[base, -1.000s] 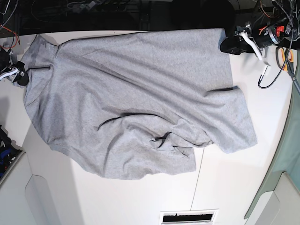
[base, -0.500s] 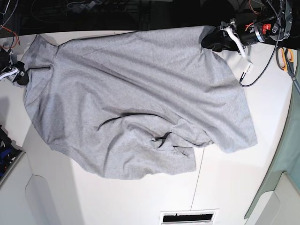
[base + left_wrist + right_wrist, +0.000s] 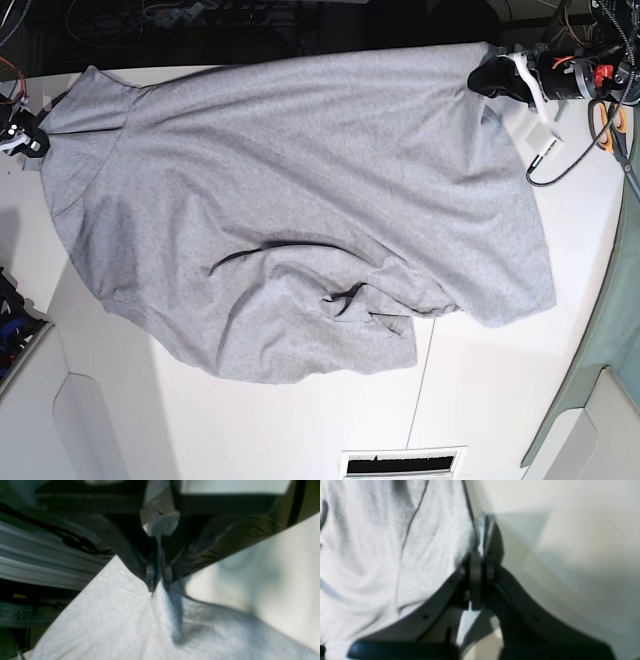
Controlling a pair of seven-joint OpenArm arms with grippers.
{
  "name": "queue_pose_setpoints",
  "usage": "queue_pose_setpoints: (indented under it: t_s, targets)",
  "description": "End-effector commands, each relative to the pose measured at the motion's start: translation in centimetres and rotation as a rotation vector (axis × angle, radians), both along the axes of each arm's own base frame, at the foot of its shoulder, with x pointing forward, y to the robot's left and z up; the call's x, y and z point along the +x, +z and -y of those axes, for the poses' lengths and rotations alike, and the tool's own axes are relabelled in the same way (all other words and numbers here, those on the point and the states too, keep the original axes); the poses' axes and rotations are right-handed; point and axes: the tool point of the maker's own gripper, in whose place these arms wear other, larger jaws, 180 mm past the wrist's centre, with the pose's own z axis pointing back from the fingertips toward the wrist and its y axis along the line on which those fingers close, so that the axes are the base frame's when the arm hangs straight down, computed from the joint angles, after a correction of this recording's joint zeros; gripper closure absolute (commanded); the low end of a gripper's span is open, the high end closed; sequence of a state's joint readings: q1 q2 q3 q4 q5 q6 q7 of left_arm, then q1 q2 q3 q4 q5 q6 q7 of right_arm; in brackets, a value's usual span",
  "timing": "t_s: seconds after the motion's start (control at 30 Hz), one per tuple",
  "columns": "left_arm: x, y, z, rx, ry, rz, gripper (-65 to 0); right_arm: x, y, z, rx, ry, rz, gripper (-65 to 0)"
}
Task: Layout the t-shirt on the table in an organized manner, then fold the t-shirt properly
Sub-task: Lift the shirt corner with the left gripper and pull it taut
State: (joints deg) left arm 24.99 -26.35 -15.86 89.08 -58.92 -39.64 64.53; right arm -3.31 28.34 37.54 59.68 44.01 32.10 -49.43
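Grey t-shirt (image 3: 300,210) on white table (image 3: 500,400), opposite edges pinched between left fingers (image 3: 150,576) and right fingers (image 3: 475,567).

Orange-handled scissors (image 3: 608,122) at table's edge

t-shirt (image 3: 300,200): grey heathered knit cloth | table (image 3: 500,400): smooth matt white

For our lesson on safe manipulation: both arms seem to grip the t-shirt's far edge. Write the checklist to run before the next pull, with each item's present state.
1. Left gripper shut on t-shirt: ok.
2. Right gripper shut on the cloth: ok.
3. Far edge taut between grippers: ok.
4. Near part flat: not ok, bunched folds.
5. Cloth fully on table: cannot tell.
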Motion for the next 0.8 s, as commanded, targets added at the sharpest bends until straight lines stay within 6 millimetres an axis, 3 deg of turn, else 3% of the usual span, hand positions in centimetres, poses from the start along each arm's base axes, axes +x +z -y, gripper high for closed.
queue_pose_setpoints:
  t_s: [0.0,0.1,0.27,0.47,0.63,0.77]
  targets:
    - [0.9,1.3,-0.5,0.000,-0.006,0.040,0.0,1.5,2.5,2.0,-0.029,-0.024,0.078,0.0]
    - [1.2,2.2,-0.8,-0.009,-0.007,0.060,0.0,1.2,4.3,3.7,-0.013,-0.072,0.120,0.0]
    - [0.0,2.3,-0.4,-0.047,-0.006,0.028,0.0,-1.0,5.4,6.4,-0.057,-0.100,0.109,0.0]
    - [-0.4,2.8,0.2,-0.102,0.018,0.030,0.0,-2.8,5.2,6.7,-0.047,-0.109,0.092,0.0]
    - [0.5,2.8,-0.2,-0.079,0.039,0.072,0.0,-1.4,6.2,6.7,-0.040,-0.117,0.166,0.0]
    - [1.9,2.4,-1.5,0.002,0.066,0.152,0.0,1.2,7.5,6.7,-0.044,-0.135,0.249,0.0]
